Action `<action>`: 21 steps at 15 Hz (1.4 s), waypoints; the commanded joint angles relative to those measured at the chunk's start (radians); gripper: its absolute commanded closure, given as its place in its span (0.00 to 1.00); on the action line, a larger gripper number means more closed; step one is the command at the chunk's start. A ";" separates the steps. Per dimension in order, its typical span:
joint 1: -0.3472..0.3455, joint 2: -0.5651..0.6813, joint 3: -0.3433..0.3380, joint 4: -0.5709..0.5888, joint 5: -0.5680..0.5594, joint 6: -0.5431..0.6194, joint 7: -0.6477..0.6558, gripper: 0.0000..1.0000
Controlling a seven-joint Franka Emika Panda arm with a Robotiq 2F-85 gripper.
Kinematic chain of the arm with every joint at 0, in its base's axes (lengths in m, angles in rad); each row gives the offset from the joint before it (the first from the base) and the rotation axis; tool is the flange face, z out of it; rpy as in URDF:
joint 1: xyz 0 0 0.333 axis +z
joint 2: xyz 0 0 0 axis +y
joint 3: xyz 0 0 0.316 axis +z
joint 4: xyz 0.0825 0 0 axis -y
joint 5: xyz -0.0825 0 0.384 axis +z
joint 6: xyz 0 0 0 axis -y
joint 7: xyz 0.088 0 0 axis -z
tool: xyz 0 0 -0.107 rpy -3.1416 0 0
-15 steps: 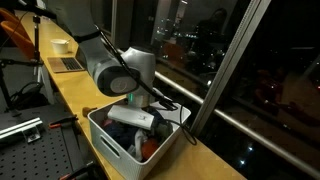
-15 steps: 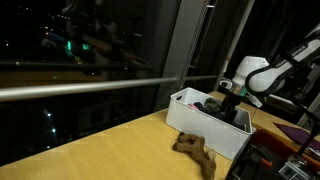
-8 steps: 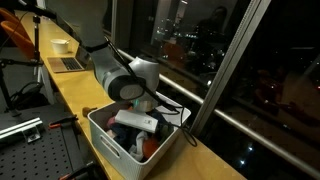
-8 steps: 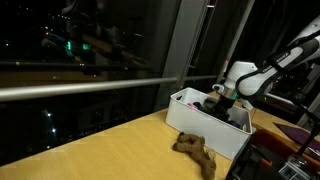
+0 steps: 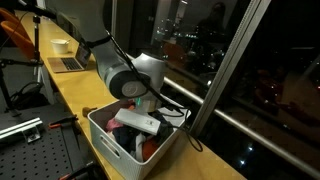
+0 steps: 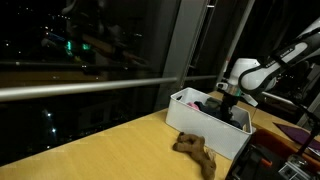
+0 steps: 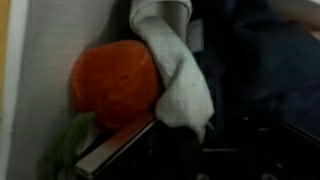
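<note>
1. One arm (image 5: 120, 75) bends over a white bin (image 5: 108, 143) on a wooden counter (image 5: 75, 95). Its gripper (image 5: 142, 108) is sunk into the bin among the soft things piled there.
2. The fingers are mostly shut and still closing; whether they are pinching something cannot be told. In both exterior views the bin's contents hide them, and the wrist view shows only dark, blurred shapes along its lower edge.
3. The wrist view is filled on the left by an orange ball (image 7: 115, 82), round and soft-looking, lying against the pale bin wall on its left side.
4. A grey cloth (image 7: 175, 70) hangs down over the right flank of the ball and touches it. These two are the things nearest the gripper.
5. Right of the grey cloth lies a dark cloth (image 7: 262, 70), which takes up the rest of that view.
6. A green scrap (image 7: 64, 150) sits below the ball at the lower left, just beside it.
7. In an exterior view a white part of the robot's hand is over the pile, with a red patch (image 5: 150, 149) nearer the bin's near corner.
8. In an exterior view the gripper (image 6: 224, 103) is inside the bin (image 6: 205, 125) towards its right end. A brown toy (image 6: 196, 152) lies on the counter just outside the bin's near wall, apart from the gripper.
9. A dark window (image 5: 210, 50) runs along the counter's far edge, close behind the bin.
10. A laptop (image 5: 68, 63) and a bowl (image 5: 60, 44) sit far along the counter to the left, well apart from the bin.
</note>
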 commanded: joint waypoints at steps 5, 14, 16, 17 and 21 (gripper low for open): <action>-0.047 -0.323 0.012 -0.158 0.135 -0.226 -0.130 0.95; 0.094 -0.549 0.004 -0.102 0.149 -0.535 -0.048 0.95; 0.156 -0.550 0.037 -0.052 0.161 -0.585 0.022 0.95; 0.191 -0.544 0.059 -0.020 0.170 -0.609 0.065 0.95; 0.309 -0.505 0.147 0.117 0.191 -0.654 0.219 0.95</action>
